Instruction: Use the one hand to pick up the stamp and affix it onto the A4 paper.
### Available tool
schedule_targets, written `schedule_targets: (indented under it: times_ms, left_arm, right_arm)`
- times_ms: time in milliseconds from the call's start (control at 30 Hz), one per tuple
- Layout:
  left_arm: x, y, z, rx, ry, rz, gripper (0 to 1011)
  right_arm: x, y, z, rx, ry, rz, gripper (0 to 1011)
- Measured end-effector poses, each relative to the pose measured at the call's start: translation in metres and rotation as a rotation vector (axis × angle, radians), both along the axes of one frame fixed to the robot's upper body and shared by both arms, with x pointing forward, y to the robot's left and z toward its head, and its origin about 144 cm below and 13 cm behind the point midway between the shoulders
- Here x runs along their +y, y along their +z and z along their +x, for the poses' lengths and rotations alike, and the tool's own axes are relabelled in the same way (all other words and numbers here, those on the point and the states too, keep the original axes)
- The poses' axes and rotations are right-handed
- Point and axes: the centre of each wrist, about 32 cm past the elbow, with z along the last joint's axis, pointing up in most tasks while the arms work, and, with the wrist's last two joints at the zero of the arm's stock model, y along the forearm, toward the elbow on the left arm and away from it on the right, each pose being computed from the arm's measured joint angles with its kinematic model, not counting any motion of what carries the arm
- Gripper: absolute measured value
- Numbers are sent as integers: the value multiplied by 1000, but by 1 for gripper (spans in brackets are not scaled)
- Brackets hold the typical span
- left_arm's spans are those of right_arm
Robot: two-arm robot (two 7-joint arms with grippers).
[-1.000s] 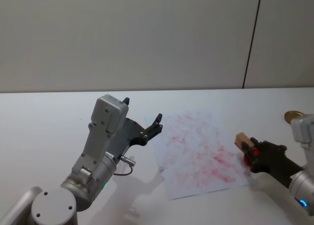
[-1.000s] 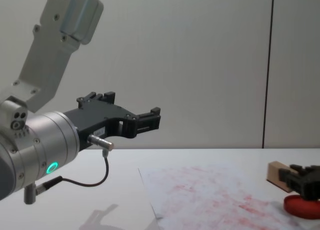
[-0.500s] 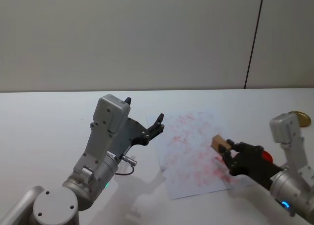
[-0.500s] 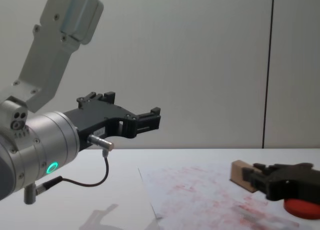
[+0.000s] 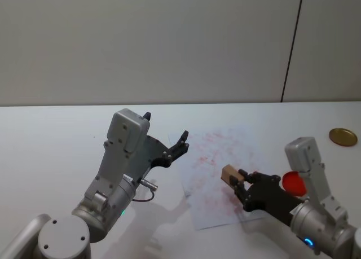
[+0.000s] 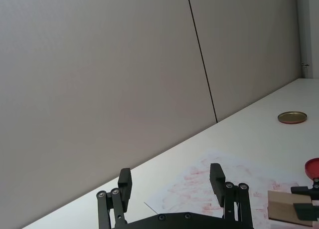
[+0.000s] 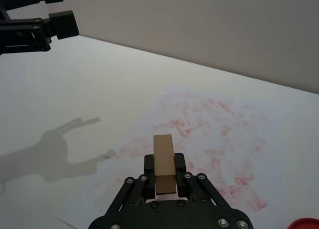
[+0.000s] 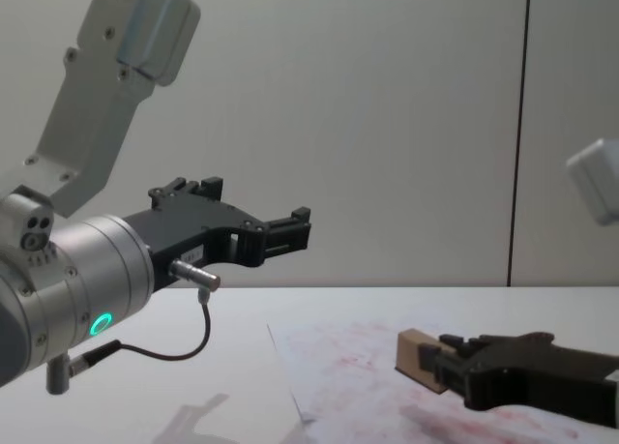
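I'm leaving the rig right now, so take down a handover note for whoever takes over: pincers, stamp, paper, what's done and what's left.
Right pincer: shut on the stamp, held low over the near half of the A4 paper; whether it touches is unclear.
Left pincer: open, raised and idle by the paper's left edge.
Red ink pad: on the table, right of the paper.
Done: stamp is picked up and over the paper.
Left: press it down, then lift off.
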Motion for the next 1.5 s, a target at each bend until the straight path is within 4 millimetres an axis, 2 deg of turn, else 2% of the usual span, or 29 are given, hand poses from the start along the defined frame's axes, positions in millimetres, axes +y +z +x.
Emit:
schedule_targets:
  times_ms: [767,1500]
  left_arm:
    - [0,0,0,0,0,0,993]
    - [0,0,0,0,0,0,993]
  right_arm:
    - [10,-16,2,56,30,-43,217]
    - [4,-13,7,87,37,-58,217]
